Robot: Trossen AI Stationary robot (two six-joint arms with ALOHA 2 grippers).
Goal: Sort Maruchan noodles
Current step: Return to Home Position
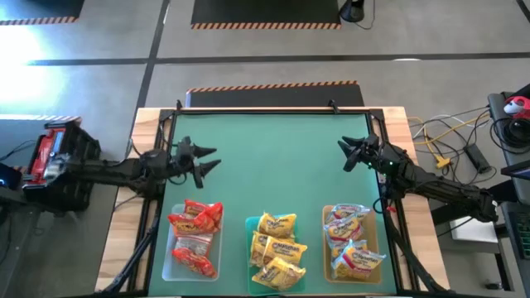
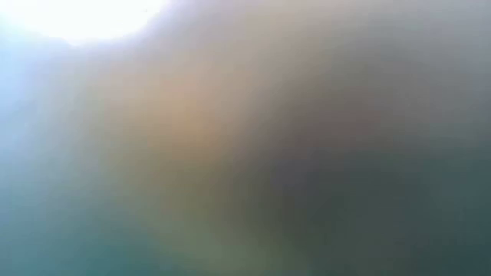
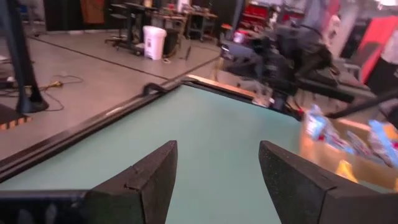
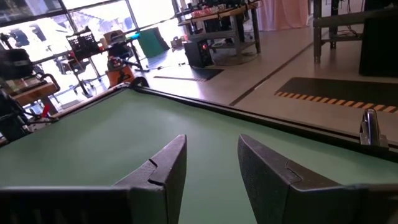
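Along the table's front edge the Maruchan noodles (image 1: 277, 248) lie sorted: red packets (image 1: 196, 236) in the clear tray (image 1: 170, 266), yellow ones in the teal tray (image 1: 248, 228), blue-and-pink packets (image 1: 352, 244) in the amber tray (image 1: 380, 240). The left gripper (image 1: 214, 159) and right gripper (image 1: 344, 155) hang over the green mat (image 1: 273, 157), both released and empty. Sorting looks finished, so each arm need only draw back to rest.

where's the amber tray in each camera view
High view: the amber tray sits at the bottom right, on the near edge of the table, with noodle packets in it.
Low view: too blurred to tell.
Left wrist view: the tray shows at the right edge, partly cut off.
Right wrist view: not in it.
Shared landmark: the green mat, seen in the high view and both wrist views.
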